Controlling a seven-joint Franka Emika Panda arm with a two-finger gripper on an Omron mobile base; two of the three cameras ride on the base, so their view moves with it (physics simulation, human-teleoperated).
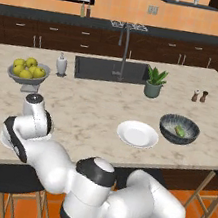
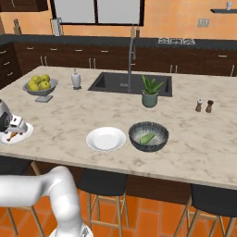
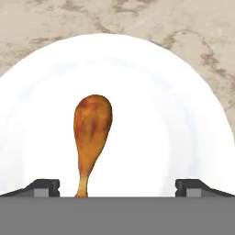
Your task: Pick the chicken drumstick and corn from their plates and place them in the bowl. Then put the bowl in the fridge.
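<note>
The orange-brown chicken drumstick (image 3: 92, 133) lies on a white plate (image 3: 183, 105), bone end toward me. My gripper (image 3: 117, 186) hovers just above it and is open, its fingertips (image 3: 43, 186) wide apart on either side of the bone. From the right base view the gripper (image 2: 16, 128) hangs over that plate (image 2: 23, 134) at the counter's left front edge. The corn (image 1: 180, 130) (image 2: 147, 138) lies inside the dark bowl (image 1: 165, 133) (image 2: 159, 141). A second white plate (image 1: 137, 134) (image 2: 106, 139) sits bare beside the bowl. The fridge is out of view.
A grey footed bowl of apples (image 1: 29, 70) (image 2: 40, 84) stands at the back left, with a soap bottle (image 1: 62, 64) beside the sink (image 1: 110, 69). A potted plant (image 1: 154, 82) and two shakers (image 1: 199, 95) stand further right. Bar stools (image 2: 104, 183) line the front edge.
</note>
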